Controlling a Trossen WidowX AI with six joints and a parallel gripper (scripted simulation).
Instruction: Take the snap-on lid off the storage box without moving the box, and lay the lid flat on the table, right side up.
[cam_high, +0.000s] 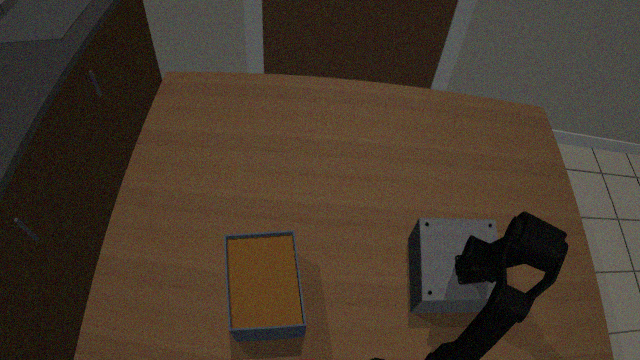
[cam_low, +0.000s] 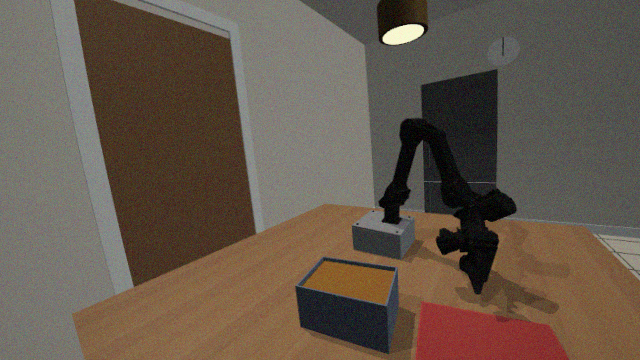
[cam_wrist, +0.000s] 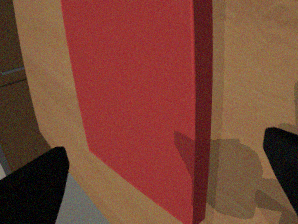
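Note:
The storage box (cam_high: 267, 331) (cam_low: 345, 312) is blue with an orange inside and stands open-topped on the wooden table (cam_high: 325, 150) (cam_low: 250, 280). The red lid (cam_low: 480, 335) (cam_wrist: 135, 95) lies flat on the table to the right of the box, apart from it. My gripper (cam_low: 477, 287) (cam_wrist: 166, 147) is open and empty. It points down just above the lid's far edge, with one finger on each side of the lid in the wrist view. In the top view the gripper and the lid are out of view below the frame.
The arm's grey base block (cam_high: 440, 260) (cam_low: 382, 237) stands on the table behind the box and the lid. A brown door and white walls are beyond the table's far edge. A tiled floor lies to the right.

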